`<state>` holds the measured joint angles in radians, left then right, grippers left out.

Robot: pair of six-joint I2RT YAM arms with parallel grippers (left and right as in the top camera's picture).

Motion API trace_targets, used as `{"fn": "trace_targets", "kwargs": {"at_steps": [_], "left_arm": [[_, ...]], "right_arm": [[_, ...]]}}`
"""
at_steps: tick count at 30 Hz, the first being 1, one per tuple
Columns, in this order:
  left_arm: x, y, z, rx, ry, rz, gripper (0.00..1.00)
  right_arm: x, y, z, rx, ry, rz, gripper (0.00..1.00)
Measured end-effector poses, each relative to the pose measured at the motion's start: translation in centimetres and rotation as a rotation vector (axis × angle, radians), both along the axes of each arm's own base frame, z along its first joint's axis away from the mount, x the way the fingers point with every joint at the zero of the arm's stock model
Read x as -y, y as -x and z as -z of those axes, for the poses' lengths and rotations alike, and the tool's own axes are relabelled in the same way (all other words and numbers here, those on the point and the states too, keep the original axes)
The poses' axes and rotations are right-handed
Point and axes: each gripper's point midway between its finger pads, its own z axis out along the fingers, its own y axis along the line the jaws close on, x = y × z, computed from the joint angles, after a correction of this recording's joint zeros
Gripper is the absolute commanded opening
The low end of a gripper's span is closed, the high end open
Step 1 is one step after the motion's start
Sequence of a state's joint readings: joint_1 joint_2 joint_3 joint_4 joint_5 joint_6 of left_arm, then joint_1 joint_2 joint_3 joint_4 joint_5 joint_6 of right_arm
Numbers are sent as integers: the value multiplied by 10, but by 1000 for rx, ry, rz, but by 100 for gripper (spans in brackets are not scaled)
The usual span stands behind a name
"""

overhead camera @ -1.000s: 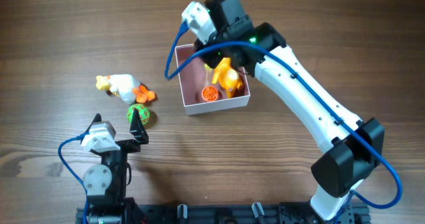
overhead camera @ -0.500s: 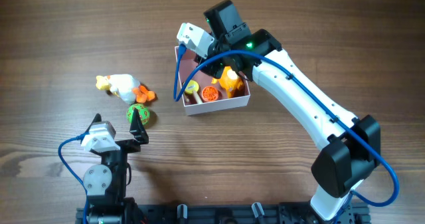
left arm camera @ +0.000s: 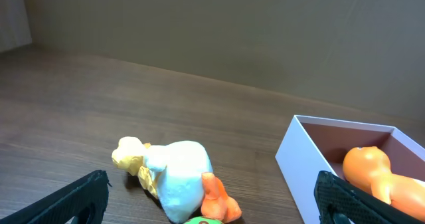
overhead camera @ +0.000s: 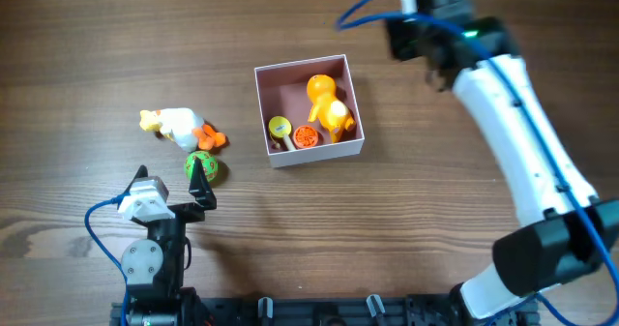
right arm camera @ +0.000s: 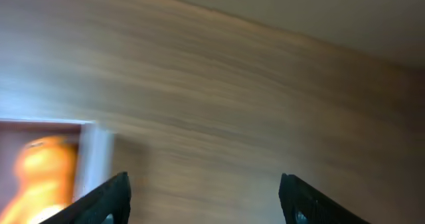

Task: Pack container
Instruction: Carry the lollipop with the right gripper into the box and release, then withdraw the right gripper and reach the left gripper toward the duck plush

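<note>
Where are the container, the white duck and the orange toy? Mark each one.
container (overhead camera: 324,152), overhead view, on its white front wall.
white duck (overhead camera: 179,125), overhead view, on its body.
orange toy (overhead camera: 322,88), overhead view, on its round upper end.

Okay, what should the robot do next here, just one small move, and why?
Probably ease the left gripper forward and down and close on the green ball: it lies ahead of and well below its open jaws, outside the container, while the right gripper sits far off.
</note>
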<state>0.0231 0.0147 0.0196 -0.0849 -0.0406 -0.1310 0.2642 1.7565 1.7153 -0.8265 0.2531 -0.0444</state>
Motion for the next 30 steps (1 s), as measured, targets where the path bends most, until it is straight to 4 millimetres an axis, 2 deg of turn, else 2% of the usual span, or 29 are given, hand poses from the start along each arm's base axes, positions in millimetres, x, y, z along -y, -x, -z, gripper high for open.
{"fn": "trace_targets", "kwargs": {"at_steps": [2,4,6,8,10,11,15,30], "left_arm": [[0,0,0,0,0,0,100],[0,0,0,0,0,0,100],[0,0,0,0,0,0,100],[0,0,0,0,0,0,100],[0,0,0,0,0,0,100],[0,0,0,0,0,0,100],[0,0,0,0,0,0,100],[-1,0,-4,14,-1,-6,100]], "right_arm": [[39,1,2,-20,2,97,73],[65,2,3,-32,4,156,75],[93,2,3,-32,1,218,84],[117,3,4,-34,-10,272,100],[129,4,4,-35,-18,298,100],[147,7,5,-37,-29,337,100],[158,8,5,-37,-39,358,100],[156,8,6,-38,-47,351,100]]}}
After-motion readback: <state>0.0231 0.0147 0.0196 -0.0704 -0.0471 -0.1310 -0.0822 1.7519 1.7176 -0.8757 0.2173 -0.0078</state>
